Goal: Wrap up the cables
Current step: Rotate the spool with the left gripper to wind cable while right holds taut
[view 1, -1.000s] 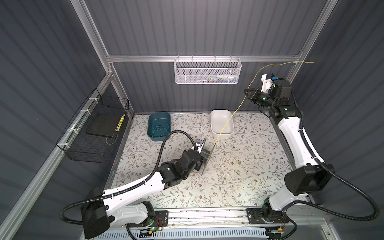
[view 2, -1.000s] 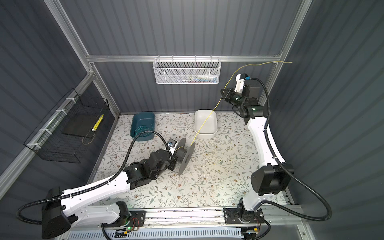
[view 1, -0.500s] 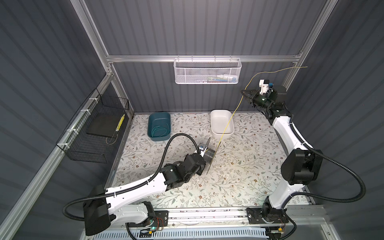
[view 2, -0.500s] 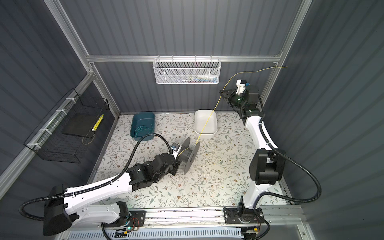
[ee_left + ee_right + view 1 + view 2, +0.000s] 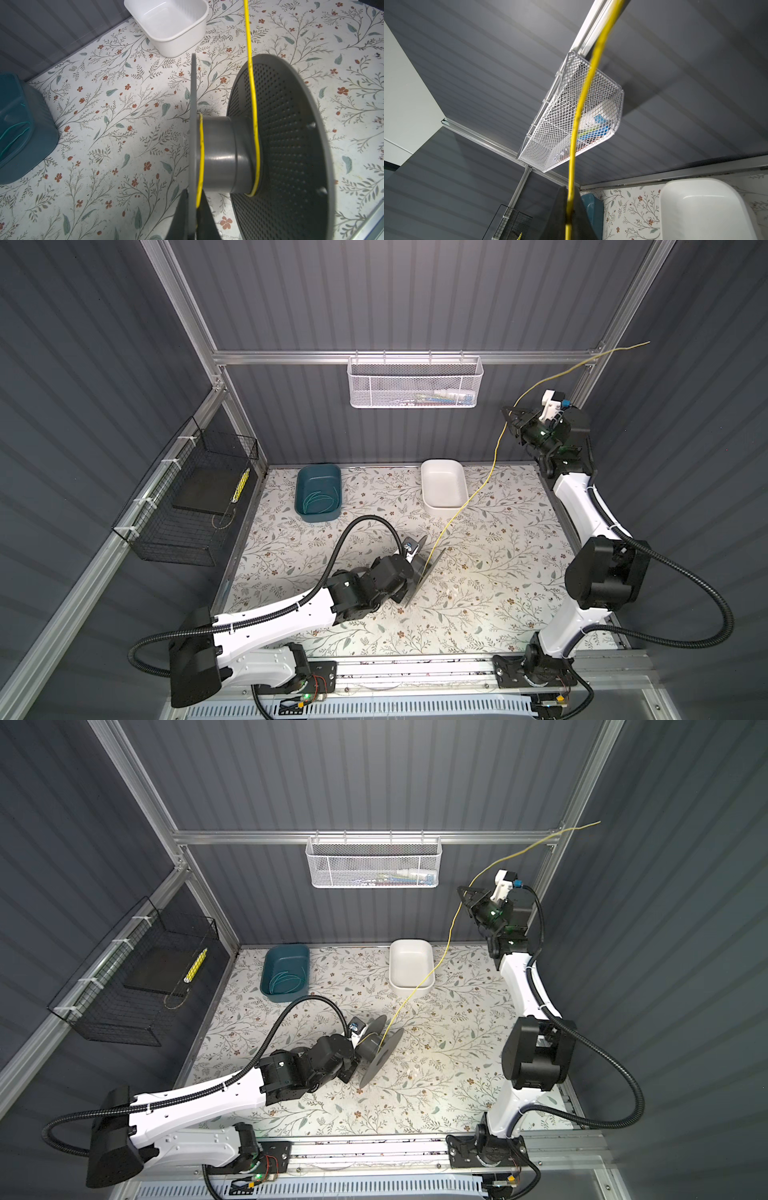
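The cable [image 5: 494, 456] [image 5: 449, 936] is a thin yellow wire. It runs from a grey spool [image 5: 430, 572] [image 5: 382, 1052] low over the floral table up to the back right. The left gripper [image 5: 409, 566] [image 5: 356, 1043] [image 5: 194, 194] is shut on the spool's thin flange [image 5: 193, 124], and turns of cable [image 5: 257, 145] lie on the hub. The right gripper [image 5: 509, 412] [image 5: 463, 890] [image 5: 570, 190] hangs high at the back right. Its fingers press on both sides of the cable [image 5: 583, 89]. The free end sticks out past the frame post.
At the back of the table stand a white tub [image 5: 424, 489] [image 5: 392, 969] and a teal tub [image 5: 300, 489] holding a teal wire. A white mesh basket [image 5: 415, 383] hangs on the back rail, and a black wire basket [image 5: 187, 506] on the left wall.
The right arm has shifted its elbow toward the back wall while its gripper stays high, and the free tail beyond it looks longer. The left arm has drawn the spool slightly forward and tilted it.
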